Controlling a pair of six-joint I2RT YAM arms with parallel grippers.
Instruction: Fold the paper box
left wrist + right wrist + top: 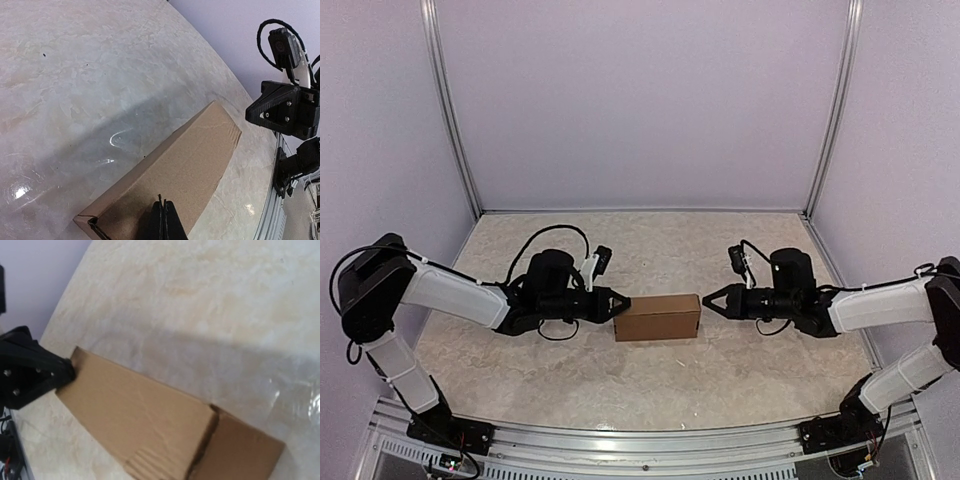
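Overhead view, box: a plain brown cardboard paper box [658,317], closed up as a small long carton, lies in the middle of the pale marbled bench [620,385], its long side running across between the two arms
Overhead view, left side: the black left gripper [623,303] points right, jaws pressed together into a tip that touches the box's left end, pinching nothing
Overhead view, right side: the black right gripper [708,301] points left, jaws pressed together too, with the tip just beside the box's right end; I can't tell if it touches
Overhead view, surroundings: lilac walls [640,100] on three sides, and a metal rail [640,445] along the near edge
Left wrist view: its own jaws show at the bottom edge as a closed black pair over the box's near end; the box runs away to the upper right, with a dark slit at its near left corner; the other arm's closed wedge sits close to the far corner
Right wrist view: its own jaws are out of frame; the box's near end sits at the lower right, a seam gaping slightly there; the other arm's black tip rests against the far end
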